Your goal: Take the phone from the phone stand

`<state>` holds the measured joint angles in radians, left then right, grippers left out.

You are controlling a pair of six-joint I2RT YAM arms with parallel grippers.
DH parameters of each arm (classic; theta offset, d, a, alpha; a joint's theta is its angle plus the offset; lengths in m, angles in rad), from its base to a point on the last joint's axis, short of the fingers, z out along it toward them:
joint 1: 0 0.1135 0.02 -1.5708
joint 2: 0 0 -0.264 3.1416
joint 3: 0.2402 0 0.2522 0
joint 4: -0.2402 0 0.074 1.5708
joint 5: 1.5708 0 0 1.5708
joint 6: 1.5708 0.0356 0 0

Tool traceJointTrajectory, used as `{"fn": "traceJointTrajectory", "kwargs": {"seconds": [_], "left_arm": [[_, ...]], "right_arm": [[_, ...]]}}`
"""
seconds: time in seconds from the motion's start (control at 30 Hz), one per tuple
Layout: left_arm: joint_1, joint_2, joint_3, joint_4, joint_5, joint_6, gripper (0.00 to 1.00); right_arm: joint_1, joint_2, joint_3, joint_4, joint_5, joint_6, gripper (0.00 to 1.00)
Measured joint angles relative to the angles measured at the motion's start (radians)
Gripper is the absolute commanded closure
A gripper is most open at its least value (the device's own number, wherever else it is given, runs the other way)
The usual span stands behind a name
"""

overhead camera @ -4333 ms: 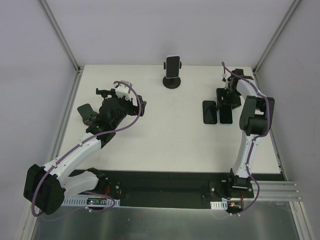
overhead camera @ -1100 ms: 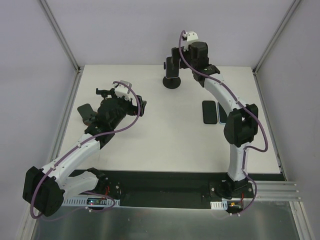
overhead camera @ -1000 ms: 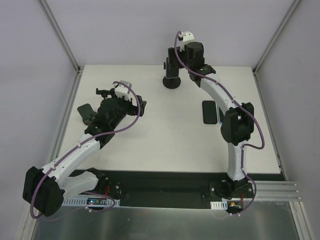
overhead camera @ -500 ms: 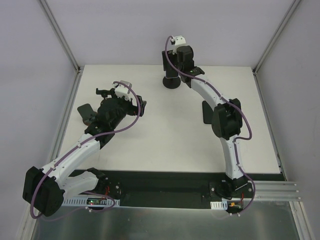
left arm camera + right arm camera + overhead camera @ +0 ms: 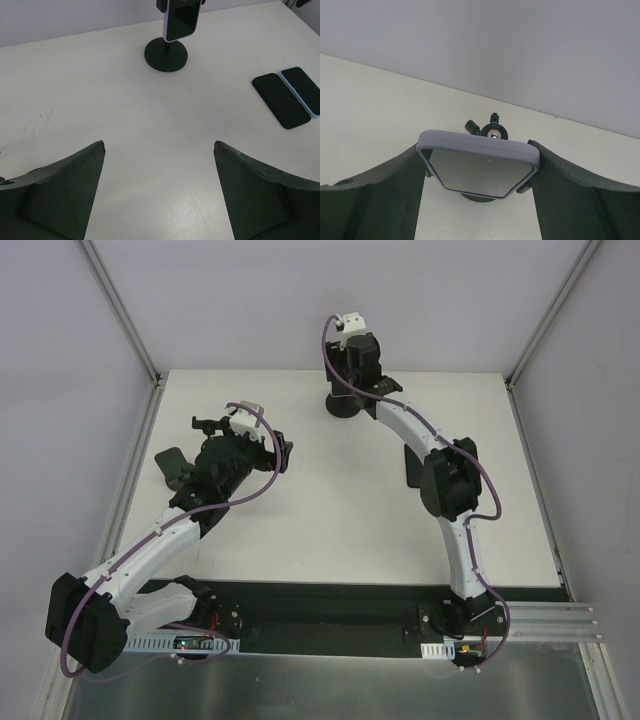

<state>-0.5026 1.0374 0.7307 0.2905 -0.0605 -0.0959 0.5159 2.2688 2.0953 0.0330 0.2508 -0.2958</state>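
White desk (image 5: 330, 520) below, flooring a pale-walled enclosure. Right arm (image 5: 440, 480) stretched far out toward the back edge. Left arm (image 5: 170, 530) bent over the left half, well apart from the task's things. Left end effector (image 5: 159, 146) released, fingers spread wide above bare desk. Right end effector (image 5: 478, 150) clenched on the phone (image 5: 479, 172), with a finger (image 5: 385, 190) against each long side of its grey-lilac case, viewed from above its top edge. Phone stand (image 5: 166, 53) at the back middle of the desk: round black base, short post, cradle on top. Phone upright in that cradle, dark screen facing the arms' bases, not yet lifted out. To the right of the stand, two more phones flat on the desk, side by side, touching or nearly so: a black handset (image 5: 280, 100) and a light-blue-edged handset (image 5: 303, 91), both well apart from the stand.
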Motion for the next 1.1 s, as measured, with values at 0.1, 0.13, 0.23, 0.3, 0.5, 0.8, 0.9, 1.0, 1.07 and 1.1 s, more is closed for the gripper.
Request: {"fn": "traceJointTrajectory", "kwargs": {"seconds": [0.1, 0.13, 0.23, 0.3, 0.5, 0.8, 0.9, 1.0, 1.07, 1.1], "left_arm": [[0.0, 0.0, 0.0, 0.0, 0.0, 0.0, 0.11], [0.0, 0.0, 0.0, 0.0, 0.0, 0.0, 0.11], [0.0, 0.0, 0.0, 0.0, 0.0, 0.001, 0.11], [0.0, -0.002, 0.0, 0.0, 0.0, 0.002, 0.11], [0.0, -0.021, 0.0, 0.0, 0.006, 0.009, 0.11], [0.007, -0.063, 0.0, 0.004, 0.111, 0.084, 0.06], [0.013, -0.084, -0.005, 0.02, 0.187, 0.134, 0.02], [0.014, -0.11, -0.016, 0.031, 0.287, 0.192, 0.01], [0.014, -0.121, -0.019, 0.033, 0.364, 0.239, 0.01], [0.014, -0.123, -0.02, 0.031, 0.402, 0.257, 0.01]], "right_arm": [[0.0, -0.021, -0.047, 0.04, -0.003, -0.002, 0.67], [0.0, -0.038, -0.073, 0.048, -0.008, -0.001, 0.69], [0.0, -0.105, -0.165, 0.056, -0.043, -0.004, 0.75], [0.0, -0.164, -0.235, 0.047, -0.084, -0.01, 0.76], [0.001, -0.331, -0.393, -0.065, -0.284, -0.042, 0.76], [0.071, -0.627, -0.685, -0.192, -0.562, -0.122, 0.76], [0.116, -0.715, -0.768, -0.217, -0.613, -0.145, 0.75], [0.159, -0.783, -0.829, -0.236, -0.659, -0.158, 0.72], [0.187, -0.819, -0.858, -0.257, -0.683, -0.172, 0.7], [0.196, -0.831, -0.865, -0.267, -0.69, -0.18, 0.69]]}}
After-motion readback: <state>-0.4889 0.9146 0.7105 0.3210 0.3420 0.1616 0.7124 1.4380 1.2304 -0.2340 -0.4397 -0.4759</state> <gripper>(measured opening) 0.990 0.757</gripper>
